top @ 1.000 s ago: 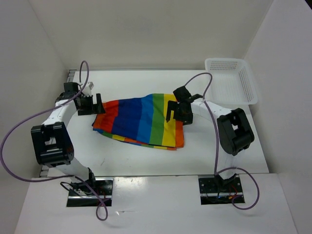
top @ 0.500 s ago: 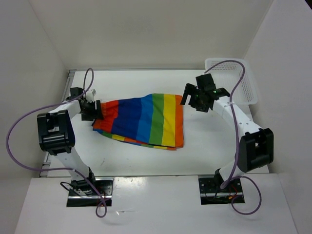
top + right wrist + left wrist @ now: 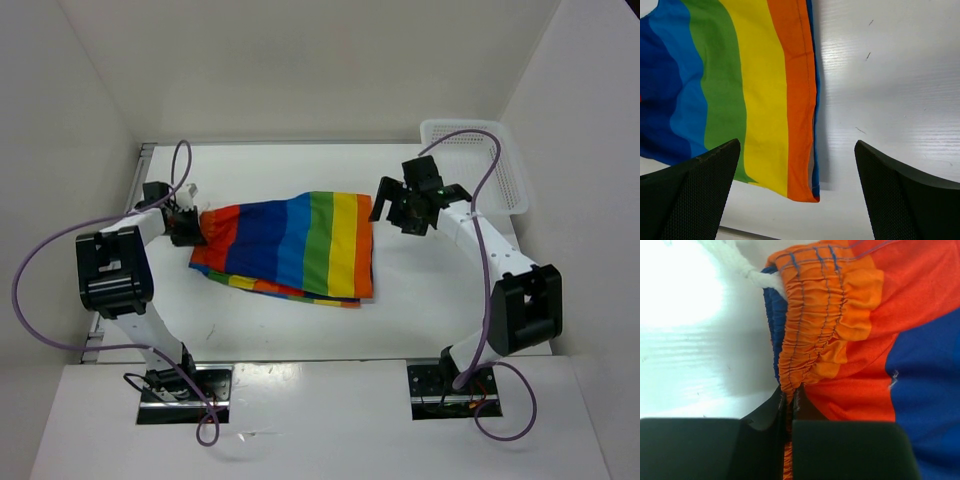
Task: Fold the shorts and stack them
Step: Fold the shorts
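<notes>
**A:** Cloth shorts (image 3: 290,245), where?
**B:** Middle of the counter (image 3: 430,300); the left gripper (image 3: 788,405) is pinched tight on their orange waistband (image 3: 820,315), near the left edge.
**A:** And the right gripper (image 3: 392,205)?
**B:** Spread wide, empty, beside their right hem. The mesh basket (image 3: 512,190) sits in the far right corner.

Overhead view brightly and evenly lit, soft shadow cast beside the shorts (image 3: 290,245), glare blown out at upper left of the left wrist view, fingers (image 3: 690,195) blurred along both wrist views' lower edges.

A white perforated basket (image 3: 505,170), plastic by the look of it, sits at the white table's (image 3: 420,300) far right corner.
</notes>
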`<action>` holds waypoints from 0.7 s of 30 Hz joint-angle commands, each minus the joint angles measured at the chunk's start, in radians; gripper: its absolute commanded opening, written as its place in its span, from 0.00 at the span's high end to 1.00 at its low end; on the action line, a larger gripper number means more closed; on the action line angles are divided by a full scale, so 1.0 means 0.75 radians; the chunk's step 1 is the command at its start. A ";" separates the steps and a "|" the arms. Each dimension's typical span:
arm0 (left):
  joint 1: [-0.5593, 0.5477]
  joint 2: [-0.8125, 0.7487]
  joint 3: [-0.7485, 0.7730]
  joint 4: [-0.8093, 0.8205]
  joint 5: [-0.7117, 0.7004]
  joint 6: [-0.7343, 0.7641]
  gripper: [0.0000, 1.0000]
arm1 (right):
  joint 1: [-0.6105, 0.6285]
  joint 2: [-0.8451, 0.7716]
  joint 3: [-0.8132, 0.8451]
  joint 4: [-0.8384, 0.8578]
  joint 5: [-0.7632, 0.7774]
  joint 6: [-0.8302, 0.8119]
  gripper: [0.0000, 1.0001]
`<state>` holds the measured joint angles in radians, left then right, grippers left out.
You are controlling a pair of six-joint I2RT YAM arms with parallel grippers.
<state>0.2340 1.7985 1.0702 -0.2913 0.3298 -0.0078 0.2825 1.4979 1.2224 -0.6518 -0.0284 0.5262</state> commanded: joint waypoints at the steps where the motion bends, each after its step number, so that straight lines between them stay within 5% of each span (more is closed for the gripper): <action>1: -0.007 -0.029 0.027 -0.180 -0.065 0.010 1.00 | -0.006 -0.054 -0.002 0.012 -0.060 -0.025 0.00; 3: -0.007 -0.082 0.104 -0.237 -0.114 0.010 1.00 | -0.006 -0.042 -0.022 0.036 -0.123 -0.025 0.03; 6: -0.007 -0.154 0.182 -0.307 -0.131 0.010 1.00 | -0.006 0.003 -0.096 0.108 -0.218 -0.008 0.35; 7: -0.007 -0.187 0.233 -0.344 -0.131 0.010 1.00 | -0.006 0.019 -0.136 0.130 -0.252 0.004 0.53; 13: -0.007 -0.299 0.363 -0.444 -0.125 0.010 1.00 | 0.008 0.195 -0.153 0.257 -0.302 0.071 0.95; 21: -0.019 -0.357 0.414 -0.491 -0.010 0.010 1.00 | 0.126 0.441 -0.006 0.319 -0.357 0.059 1.00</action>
<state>0.2272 1.5486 1.3514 -0.6182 0.2745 -0.0032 0.3466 1.7840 1.1564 -0.4919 -0.2611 0.5713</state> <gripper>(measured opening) 0.030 0.002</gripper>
